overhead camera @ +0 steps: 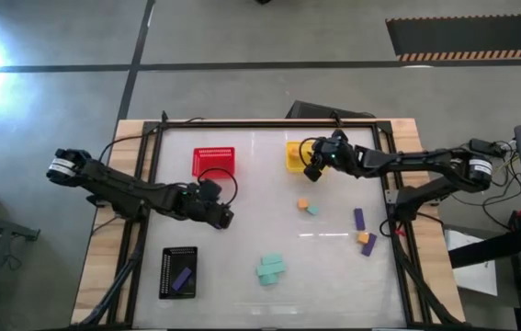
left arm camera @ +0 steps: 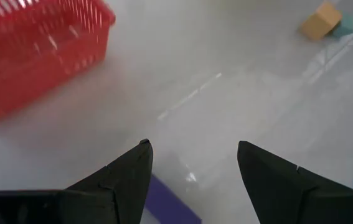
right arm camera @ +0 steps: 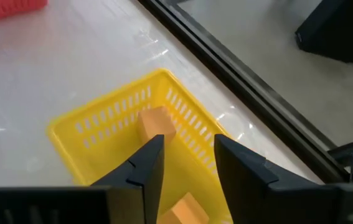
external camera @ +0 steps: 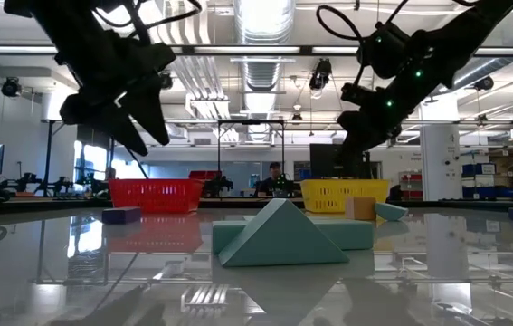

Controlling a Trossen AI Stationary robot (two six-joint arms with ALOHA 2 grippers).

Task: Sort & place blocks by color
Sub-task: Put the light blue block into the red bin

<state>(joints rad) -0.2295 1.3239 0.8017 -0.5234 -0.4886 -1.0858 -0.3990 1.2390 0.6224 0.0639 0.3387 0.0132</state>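
Blocks, small solid plastic pieces, lie on the glossy white table (overhead camera: 242, 221). High view: beside the yellow mesh basket (overhead camera: 294, 156) lie two orange, two purple and four teal blocks (overhead camera: 271, 268); one purple block (overhead camera: 182, 279) sits in the black basket (overhead camera: 167, 262). Left wrist view: left gripper (left arm camera: 192, 158) stands half open, empty. Right wrist view: right gripper (right arm camera: 188, 155) is partly parted above the basket, nothing between its tips; two orange blocks lie below.

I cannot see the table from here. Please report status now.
Right pincer open over yellow basket, orange block in basket. Left pincer open, empty, above a purple block. Nothing in the way.
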